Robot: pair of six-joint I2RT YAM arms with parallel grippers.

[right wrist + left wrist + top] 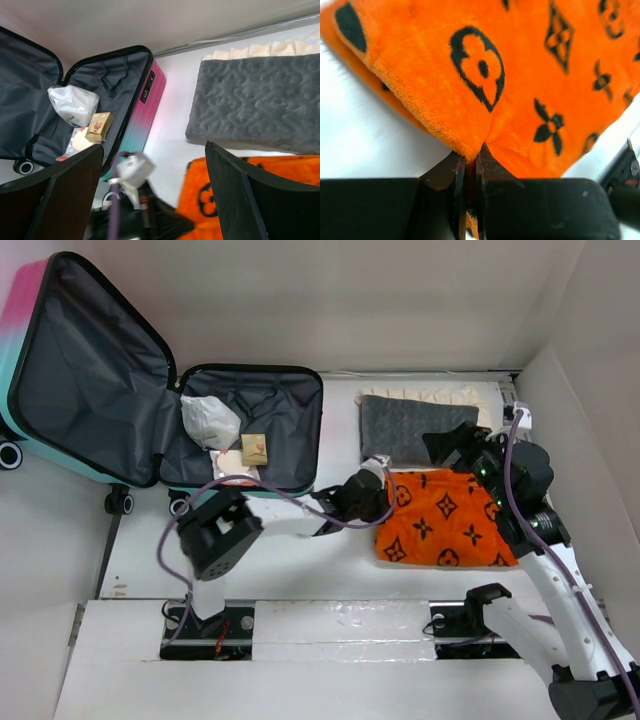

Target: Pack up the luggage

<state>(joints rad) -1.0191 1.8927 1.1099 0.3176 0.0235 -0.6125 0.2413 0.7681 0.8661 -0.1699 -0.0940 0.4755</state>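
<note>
we see the left gripper [470, 156] clamped on the left edge of the orange blanket [445, 520]. the right gripper [152, 165] hangs over the blanket's far edge, jaws apart. the luggage [290, 425] lies open left of the blanket, with a strip of bare table [340, 420] between them. a grey towel [415, 427] lies just beyond the blanket's far edge.

white tabletop [330, 570], evenly lit; plain white wall [400, 300] at 12 o'clock, angled white panel [590, 420] at 3 o'clock.
</note>
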